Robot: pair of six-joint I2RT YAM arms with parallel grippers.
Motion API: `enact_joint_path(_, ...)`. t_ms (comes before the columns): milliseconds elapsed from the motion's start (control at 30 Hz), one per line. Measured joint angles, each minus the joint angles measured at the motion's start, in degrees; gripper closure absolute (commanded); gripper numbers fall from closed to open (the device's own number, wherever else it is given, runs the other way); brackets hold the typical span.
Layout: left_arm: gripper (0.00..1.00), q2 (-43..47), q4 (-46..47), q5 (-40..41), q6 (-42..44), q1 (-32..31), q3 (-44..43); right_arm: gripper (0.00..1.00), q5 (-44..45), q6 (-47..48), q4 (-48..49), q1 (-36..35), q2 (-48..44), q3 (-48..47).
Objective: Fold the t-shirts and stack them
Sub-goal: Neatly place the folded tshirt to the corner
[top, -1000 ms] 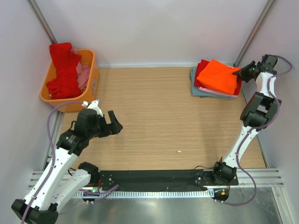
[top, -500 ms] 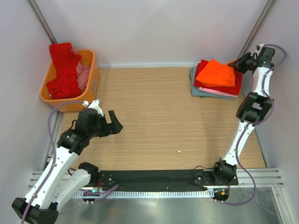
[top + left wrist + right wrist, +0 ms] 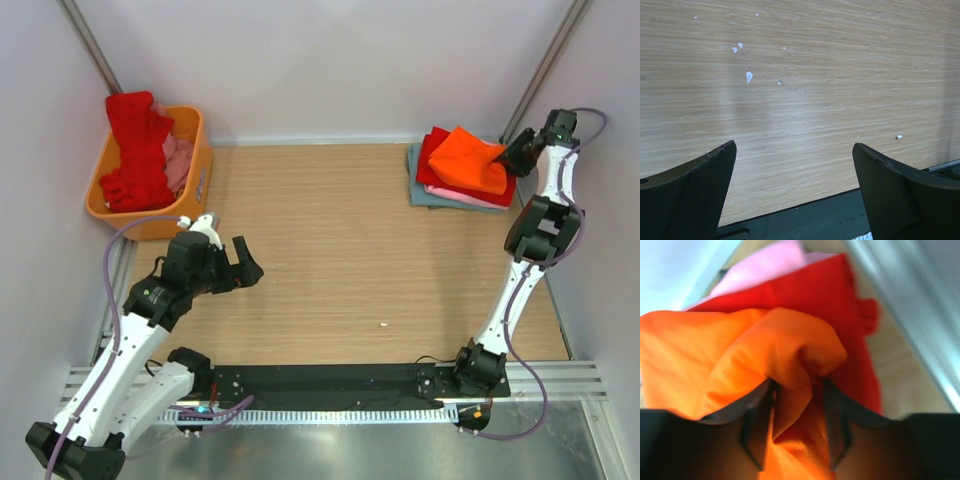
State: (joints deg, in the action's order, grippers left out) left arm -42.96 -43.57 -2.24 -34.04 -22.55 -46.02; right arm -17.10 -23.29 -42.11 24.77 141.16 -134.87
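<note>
**Status: orange t-shirt at the stack, right fingers on its edge**

**Right arm.** The right gripper [image 3: 512, 153] is positioned at the far right corner of the worktop [image 3: 330, 240], at the right edge of the stack. In the right wrist view, a bunched fold of the orange t-shirt [image 3: 715, 350] lies loose between the two opening fingers [image 3: 757, 440]. The cloth bulges above the fingertips and narrows between them.

**Stack.** The orange t-shirt is located on top of the stack, with its right corner drawn up toward the fingers. A red t-shirt [image 3: 432, 145] is seen directly beneath it. A pink t-shirt [image 3: 462, 194] follows, and a grey-blue t-shirt [image 3: 424, 196] lies at the bottom, on the worktop.

**Left arm.** The left gripper [image 3: 250, 264] is held above the near left part of the worktop, well apart from the stack. Its fingers are spread wide and nothing is held between them. Bare wood grain, a few white specks [image 3: 749, 76] and the dark strip along the worktop's edge are visible in the left wrist view.

**Basket.** An orange basket [image 3: 200, 165] is placed at the far left corner. A red garment [image 3: 135, 140] is heaped in it and hangs over its rim. A pink garment [image 3: 178, 160] lies beside the red one.
</note>
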Motion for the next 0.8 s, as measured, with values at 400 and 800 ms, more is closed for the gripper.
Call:
enact_joint_path(400, 0.00, 0.50, 0.00, -0.02, 0.02, 0.00, 0.00, 0.35, 22.80, 0.81, -4.02, -1.09, -19.41, 5.68)
enact_joint_path(800, 0.00, 1.27, 0.02, 0.00, 0.00, 0.00, 0.00, 0.62, 1.29, -5.84, 7.02, -1.99, -26.08, 30.10)
